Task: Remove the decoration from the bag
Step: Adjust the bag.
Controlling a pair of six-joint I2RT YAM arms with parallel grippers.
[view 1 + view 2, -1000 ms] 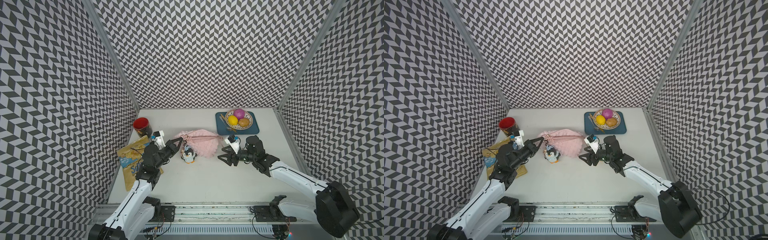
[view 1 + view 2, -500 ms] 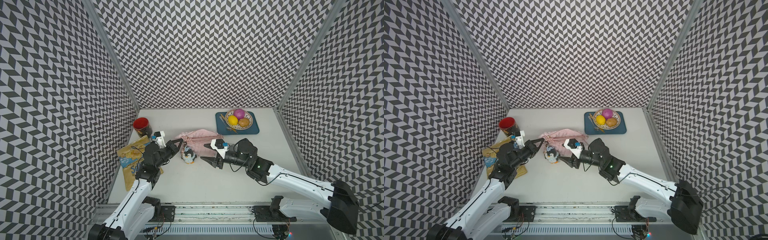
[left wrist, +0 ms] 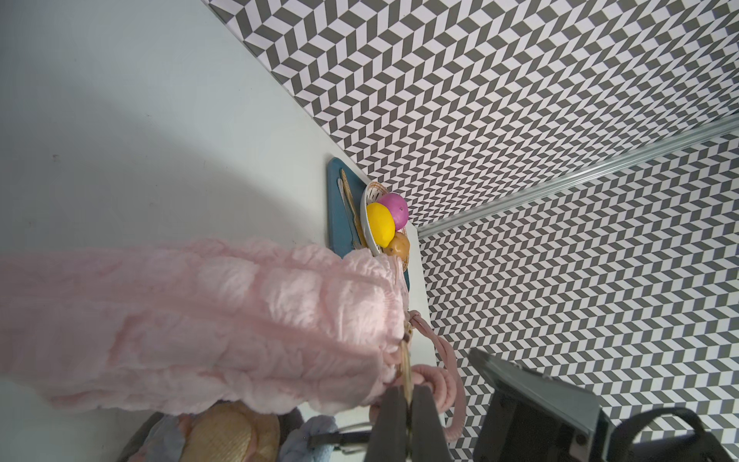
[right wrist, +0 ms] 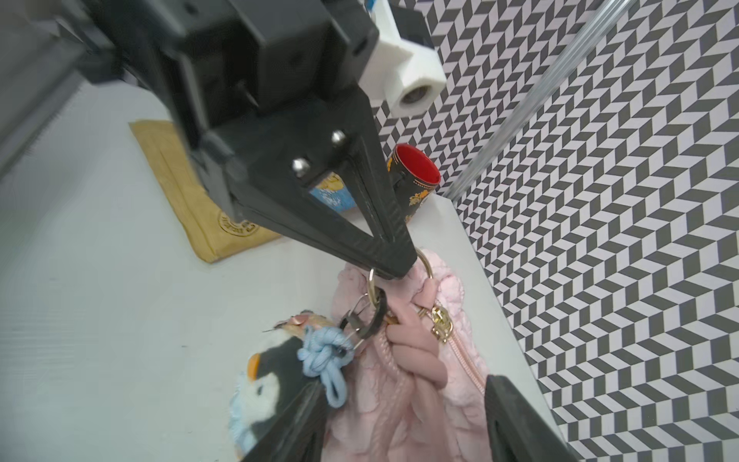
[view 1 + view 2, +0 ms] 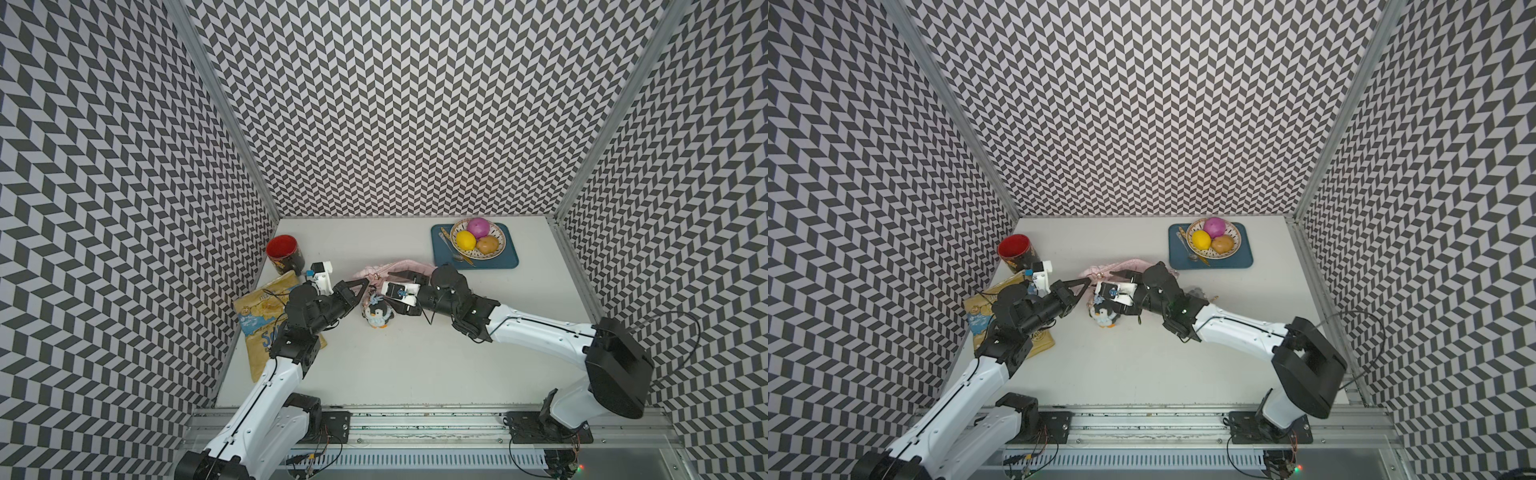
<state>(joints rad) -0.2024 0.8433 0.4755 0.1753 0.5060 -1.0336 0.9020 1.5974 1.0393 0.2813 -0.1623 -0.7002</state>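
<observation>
The pale pink quilted bag (image 5: 405, 266) (image 5: 1133, 265) (image 3: 200, 320) (image 4: 452, 288) lies mid-table, largely hidden under my right arm. My left gripper (image 5: 365, 283) (image 5: 1088, 281) (image 3: 408, 394) is shut on the bag's gold ring (image 4: 424, 260) at its left end. The decoration, a plush penguin (image 5: 377, 316) (image 5: 1104, 316) (image 4: 260, 394), lies beside the bag and hangs from that ring by a blue cord (image 4: 324, 354) and a black clip (image 4: 368, 320). My right gripper (image 5: 392, 292) (image 5: 1116, 291) (image 4: 404, 420) is open, one finger over the penguin, the other across the bag and its pink strap (image 4: 416, 352).
A red mug (image 5: 282, 251) stands at the far left, with a yellow-blue chips packet (image 5: 262, 316) in front of it under my left arm. A blue tray (image 5: 509, 259) with a fruit bowl (image 5: 496, 245) and cutlery sits at the back right.
My right arm has swung left over the bag until its open fingers reach the penguin and ring. The left gripper has stayed shut in place.
</observation>
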